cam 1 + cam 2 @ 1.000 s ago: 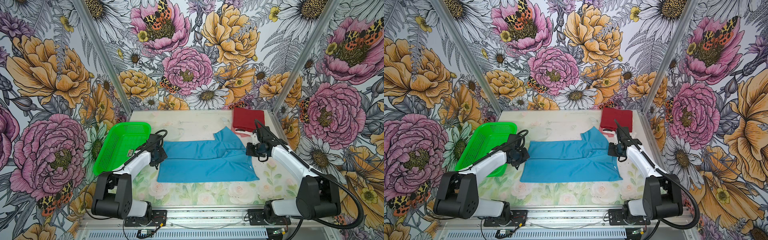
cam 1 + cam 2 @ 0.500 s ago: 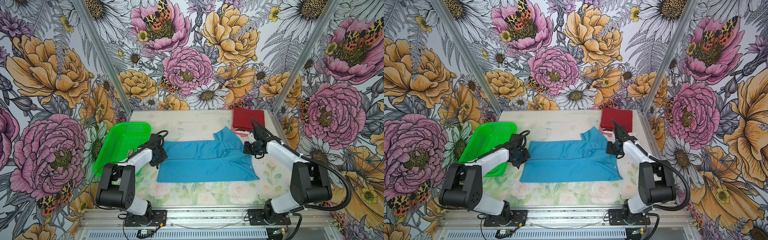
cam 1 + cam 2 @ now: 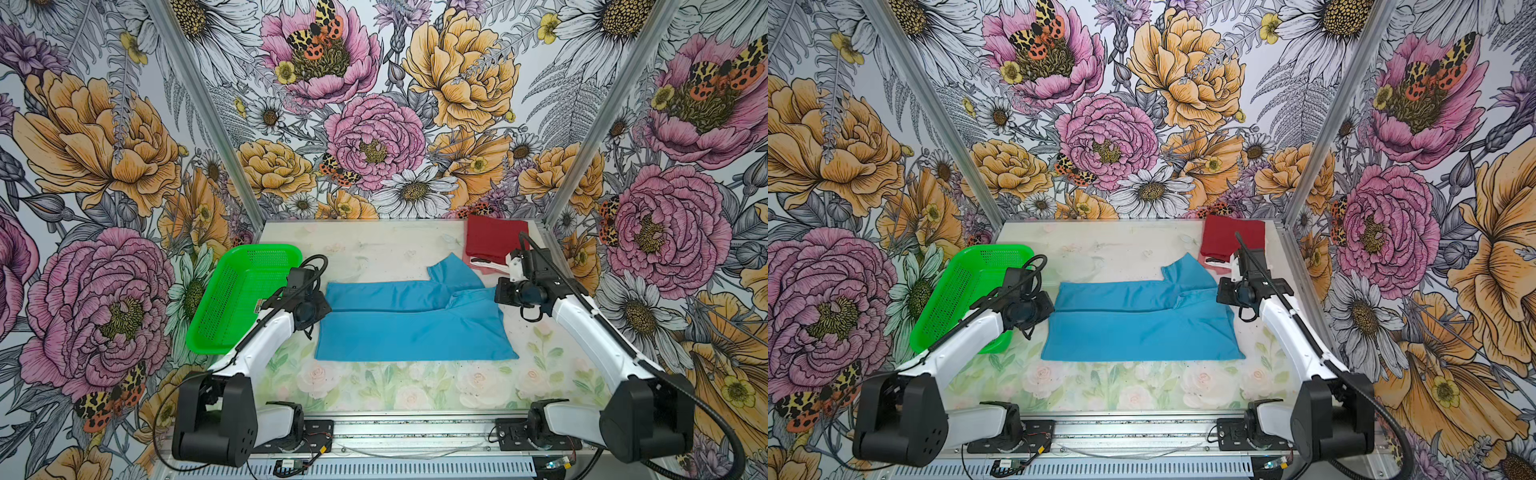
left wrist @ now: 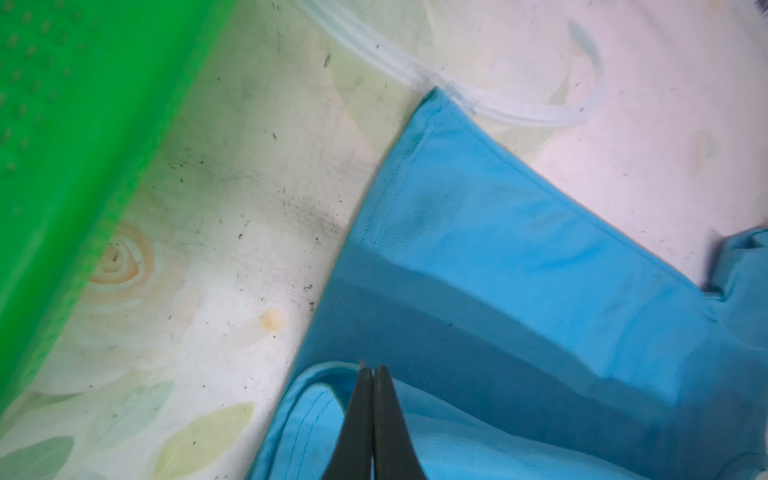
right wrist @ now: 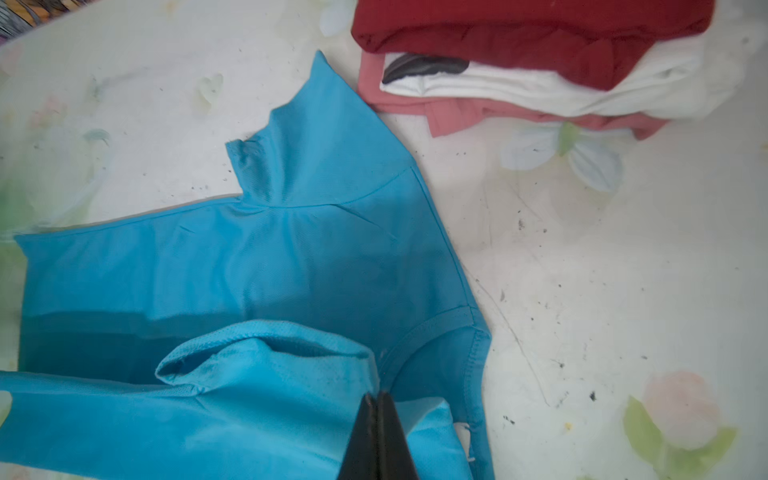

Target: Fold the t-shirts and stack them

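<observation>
— Which step am I on?
— The lengthwise fold of the blue shirt (image 3: 415, 328), spread mid-way across the table (image 3: 374, 245), near the red-topped pile (image 3: 492, 241).
— And the hands?
— My left gripper (image 4: 372, 374) is pinched tight on the hem end and my right gripper (image 5: 376, 399) on the shoulder end (each holds a raised fold). Next, I reckon, I lay it over evenly.

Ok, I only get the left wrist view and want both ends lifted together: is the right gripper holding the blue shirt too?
Observer: Yes, the right gripper is shut on a raised fold of the blue shirt at its sleeve end.
Operator: What's already folded?
Observer: Three, stacked at the far right corner of the table: dark red shirt on top, white shirt beneath, pinkish shirt at the bottom.
</observation>
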